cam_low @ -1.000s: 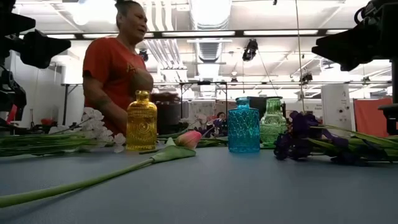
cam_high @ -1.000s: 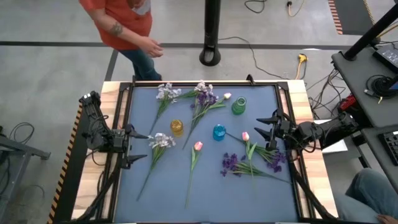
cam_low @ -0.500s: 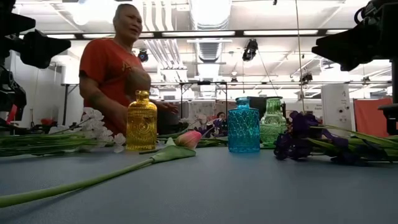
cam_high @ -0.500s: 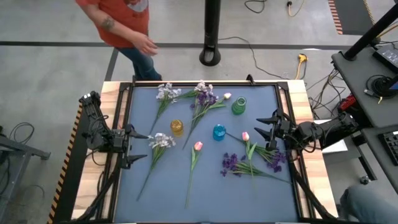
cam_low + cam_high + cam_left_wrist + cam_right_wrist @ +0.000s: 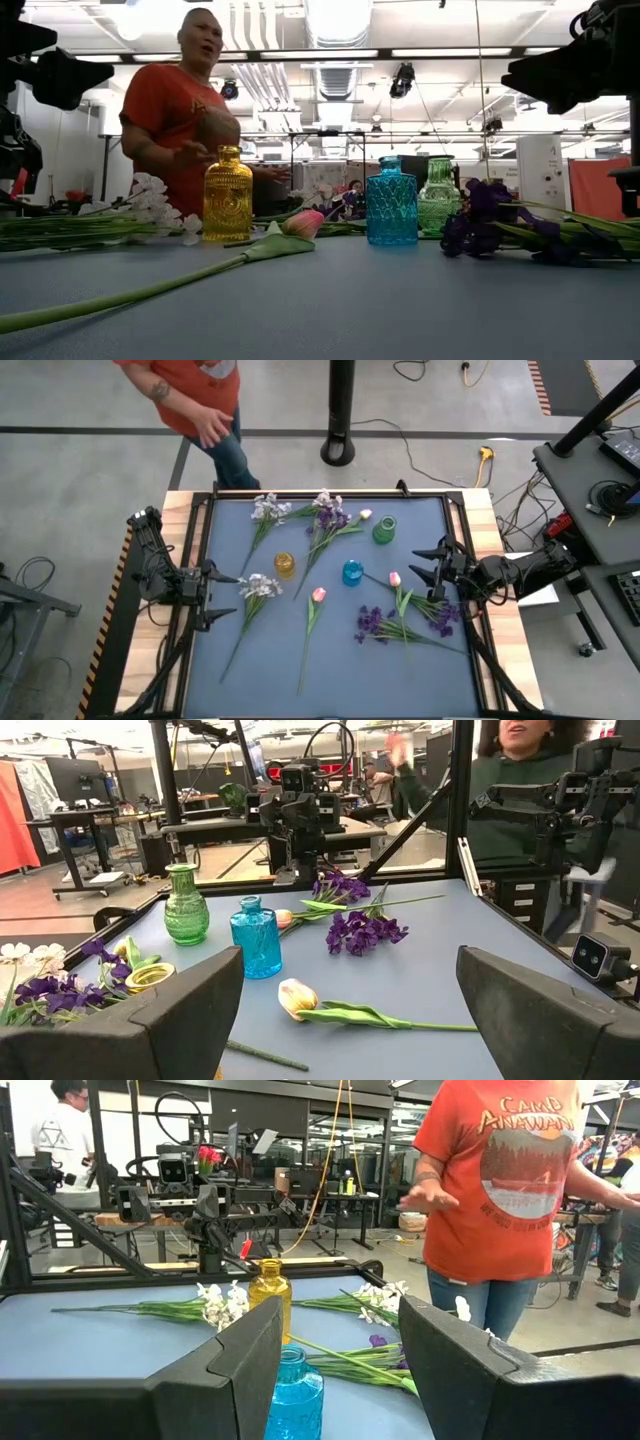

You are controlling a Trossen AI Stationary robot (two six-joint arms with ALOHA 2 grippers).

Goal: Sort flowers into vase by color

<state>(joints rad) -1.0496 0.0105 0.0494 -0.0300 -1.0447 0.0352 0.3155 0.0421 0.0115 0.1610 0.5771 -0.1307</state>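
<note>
The person's orange T-shirt (image 5: 510, 1170) reads "CAMP ANAWANA". My left fingers (image 5: 214, 600) at left edge and right fingers (image 5: 427, 573) at right edge hover spread, empty. Green-stemmed artificial flowers (image 5: 400, 622) lie scattered mid-frame on the blue surface (image 5: 340, 670).

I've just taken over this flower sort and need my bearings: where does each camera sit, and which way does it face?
High view: overhead, straight down on the blue-topped table; left gripper and right gripper both open, empty.
Low view: tabletop level, facing the amber glass vase; arms hang at the top corners.
Left wrist view: faces the right arm; own fingers low.
Right wrist view: faces the left arm; own fingers low.
All share the blue glass vase.
</note>
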